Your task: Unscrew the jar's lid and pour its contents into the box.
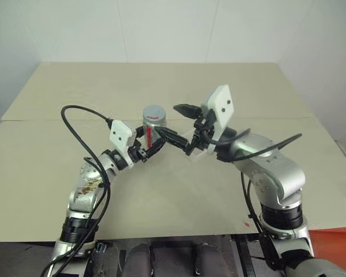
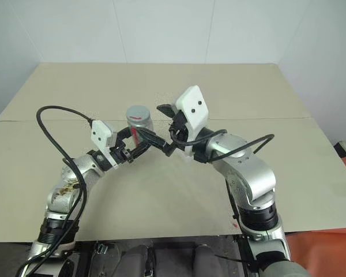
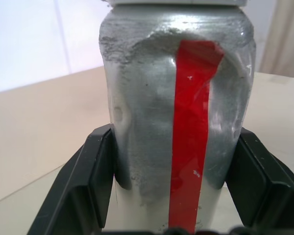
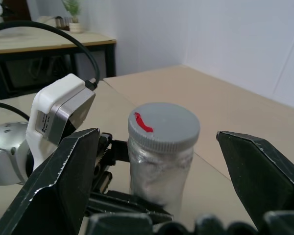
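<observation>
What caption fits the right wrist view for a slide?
Open right gripper flanks the grey lid while the left gripper clamps the jar.

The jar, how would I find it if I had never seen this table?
Look to the middle of the tan table, where the two arms meet. The jar is clamped in the left gripper; it has a grey lid and a red stripe down its side.
</observation>
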You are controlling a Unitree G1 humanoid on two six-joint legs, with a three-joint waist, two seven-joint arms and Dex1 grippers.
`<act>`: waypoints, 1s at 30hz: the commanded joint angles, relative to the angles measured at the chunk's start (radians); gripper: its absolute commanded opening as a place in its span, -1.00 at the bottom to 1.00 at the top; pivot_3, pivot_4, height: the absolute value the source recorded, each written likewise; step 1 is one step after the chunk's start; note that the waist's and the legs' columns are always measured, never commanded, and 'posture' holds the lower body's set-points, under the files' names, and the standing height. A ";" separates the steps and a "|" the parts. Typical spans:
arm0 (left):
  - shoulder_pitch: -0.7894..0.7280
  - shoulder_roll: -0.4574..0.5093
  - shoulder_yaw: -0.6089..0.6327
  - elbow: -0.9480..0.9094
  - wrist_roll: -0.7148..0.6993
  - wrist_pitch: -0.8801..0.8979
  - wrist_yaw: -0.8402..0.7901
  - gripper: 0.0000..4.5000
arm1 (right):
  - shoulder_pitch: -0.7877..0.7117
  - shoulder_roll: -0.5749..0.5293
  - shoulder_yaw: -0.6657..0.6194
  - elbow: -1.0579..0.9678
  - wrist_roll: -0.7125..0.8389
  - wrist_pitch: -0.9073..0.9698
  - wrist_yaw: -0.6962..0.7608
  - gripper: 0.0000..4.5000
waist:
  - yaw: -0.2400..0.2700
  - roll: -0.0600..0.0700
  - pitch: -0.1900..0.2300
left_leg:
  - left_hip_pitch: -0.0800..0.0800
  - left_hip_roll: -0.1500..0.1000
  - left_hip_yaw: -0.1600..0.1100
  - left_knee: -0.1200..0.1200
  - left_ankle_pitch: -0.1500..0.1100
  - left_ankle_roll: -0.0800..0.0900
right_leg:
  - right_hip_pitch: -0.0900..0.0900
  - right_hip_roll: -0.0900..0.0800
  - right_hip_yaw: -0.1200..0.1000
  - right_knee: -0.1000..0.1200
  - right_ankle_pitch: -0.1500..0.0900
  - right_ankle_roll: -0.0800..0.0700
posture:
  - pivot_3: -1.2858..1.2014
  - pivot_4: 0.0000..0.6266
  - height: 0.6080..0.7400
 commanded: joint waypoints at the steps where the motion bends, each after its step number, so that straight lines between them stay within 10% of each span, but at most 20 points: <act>1: -0.036 0.005 -0.002 0.001 -0.021 -0.037 -0.046 0.27 | -0.034 0.009 0.002 0.006 0.010 -0.023 0.000 0.97 | 0.001 0.000 0.000 | 0.000 0.000 0.000 0.000 0.000 0.000 | 0.000 0.000 0.000 0.000 0.000 0.000 | 0.03 -0.52 1.00; 17: -0.032 -0.009 -0.010 -0.016 -0.022 -0.030 -0.085 0.27 | -0.095 0.045 0.031 0.114 -0.025 -0.062 -0.016 0.97 | 0.000 0.000 0.000 | 0.000 0.000 0.000 0.000 0.000 0.000 | 0.000 0.000 0.000 0.001 0.000 0.000 | 0.03 -0.52 1.00; 23: -0.025 -0.009 -0.012 -0.024 -0.021 -0.027 -0.083 0.27 | -0.098 0.053 0.029 0.123 -0.031 -0.061 -0.023 0.26 | 0.000 0.000 0.000 | 0.000 0.000 0.000 0.000 0.000 0.000 | 0.000 0.000 0.000 0.001 0.000 0.000 | 0.03 -0.52 1.00; 30: -0.026 -0.005 -0.012 -0.017 -0.026 -0.026 -0.093 0.27 | -0.105 0.056 0.018 0.125 -0.038 -0.053 -0.034 0.24 | 0.000 0.000 0.000 | 0.000 0.000 0.000 0.000 0.000 0.000 | 0.000 0.000 0.000 0.001 0.000 0.000 | 0.03 -0.52 1.00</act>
